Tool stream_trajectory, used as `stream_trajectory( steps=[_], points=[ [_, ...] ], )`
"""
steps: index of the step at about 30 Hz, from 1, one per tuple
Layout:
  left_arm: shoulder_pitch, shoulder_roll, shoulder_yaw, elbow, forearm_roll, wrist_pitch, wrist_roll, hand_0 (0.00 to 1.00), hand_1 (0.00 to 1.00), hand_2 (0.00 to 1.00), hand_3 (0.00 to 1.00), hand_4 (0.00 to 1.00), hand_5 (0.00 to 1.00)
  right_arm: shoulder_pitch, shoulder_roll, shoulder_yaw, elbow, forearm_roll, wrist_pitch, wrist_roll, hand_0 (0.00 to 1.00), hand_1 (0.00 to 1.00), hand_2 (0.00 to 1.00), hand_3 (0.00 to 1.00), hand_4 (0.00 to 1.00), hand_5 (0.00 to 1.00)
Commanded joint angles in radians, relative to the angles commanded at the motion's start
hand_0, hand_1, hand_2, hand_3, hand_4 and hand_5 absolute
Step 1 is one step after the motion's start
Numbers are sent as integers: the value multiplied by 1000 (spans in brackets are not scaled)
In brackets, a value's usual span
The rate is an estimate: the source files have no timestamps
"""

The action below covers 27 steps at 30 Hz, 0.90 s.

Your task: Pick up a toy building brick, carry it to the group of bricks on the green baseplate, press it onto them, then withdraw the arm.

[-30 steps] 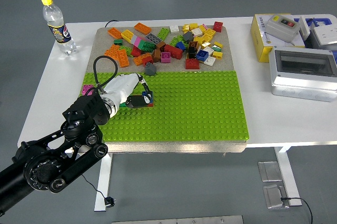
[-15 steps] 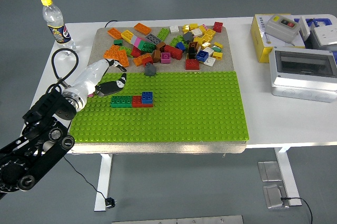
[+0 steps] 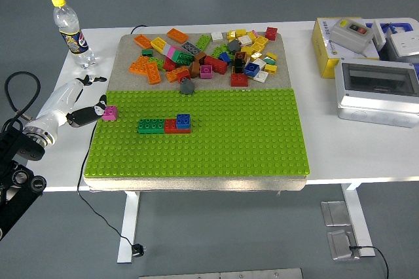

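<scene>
Blue brick (image 3: 183, 120) sits on baseplate (image 3: 262, 141), well apart from left hand (image 3: 78, 105)

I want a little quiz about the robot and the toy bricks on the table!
1. True or false: the blue brick sits on top of the red brick on the green baseplate.
2. Which hand is over the table's left edge? A) left hand B) right
3. Fill in: beside that hand's fingertips lies a small ____ brick.

Key: 1 true; 2 A; 3 pink.
</scene>
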Motion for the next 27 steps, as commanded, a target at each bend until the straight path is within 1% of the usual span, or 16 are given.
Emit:
stream_trajectory(
  steps=[2,3,5,11,14,18,20,21,26,27],
  points=[
    [-7,6,13,10,9,-4,3,966,903,900,837,427,252,0,0,3,0,0,0,0,707,674,748,714,457,852],
    [-10,7,17,13,12,-4,4,969,909,907,838,426,230,0,0,4,0,0,0,0,707,674,748,715,457,852],
    [-14,6,21,16,15,-4,5,969,909,907,838,426,230,-1,0,6,-1,0,0,0,707,674,748,715,457,852],
    [-46,-9,54,28,21,-2,4,968,912,908,838,425,222,0,2,22,-3,1,0,4,707,674,748,717,457,852],
    [-90,-18,101,39,24,-2,4,968,912,908,838,425,222,-1,4,47,-6,4,1,9,707,674,748,717,457,852],
    [-164,-34,176,56,27,-4,5,969,914,908,837,421,216,-7,12,91,-15,20,4,17,706,674,749,717,456,855],
    [-206,-49,217,68,28,-6,4,969,914,908,837,421,216,-11,18,143,-18,-25,4,-7,706,674,749,717,456,855],
    [-224,-55,234,72,28,-6,4,969,916,907,837,420,218,-13,21,177,-19,-53,4,-22,713,725,789,759,460,869],
    [-301,-76,293,89,30,-10,4,969,916,907,837,420,218,-22,27,319,-21,-170,8,-63,713,725,789,759,460,869],
    [-308,-78,299,91,30,-10,4,969,916,910,834,420,217,-23,28,338,-21,-183,9,-65,723,777,810,802,469,889]
  ],
)
